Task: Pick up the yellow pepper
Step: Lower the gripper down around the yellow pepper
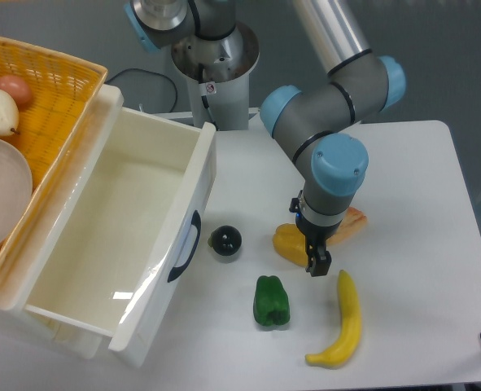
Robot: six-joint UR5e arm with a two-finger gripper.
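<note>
- Arm (338, 90): grey UR5e w/ blue joint caps, reaching down from top centre to mid-table.
- Gripper (316, 259): points straight down, well above the white table (419, 212), at the right edge of the yellow pepper (289, 243). Seen edge-on; only one dark finger shows, but fingers are spread.
- Yellow pepper: lies on table just left of gripper, partly hidden by wrist. No contact w/ finger.
- Orange-pink item (352, 220): behind wrist, right of pepper; mostly hidden, identity unclear.
- Green pepper (271, 301): in front of yellow pepper, near but apart.
- Banana (344, 322): front right, curved, upper tip just right of gripper.
- Black ball (225, 240): left of yellow pepper, between it and drawer handle.
- White drawer (118, 236): left half of view, dark handle facing the ball.
- Wicker basket (53, 90): far left, behind drawer; holds a clear plate (0, 204) and round fruit-like items at upper corner.
</note>
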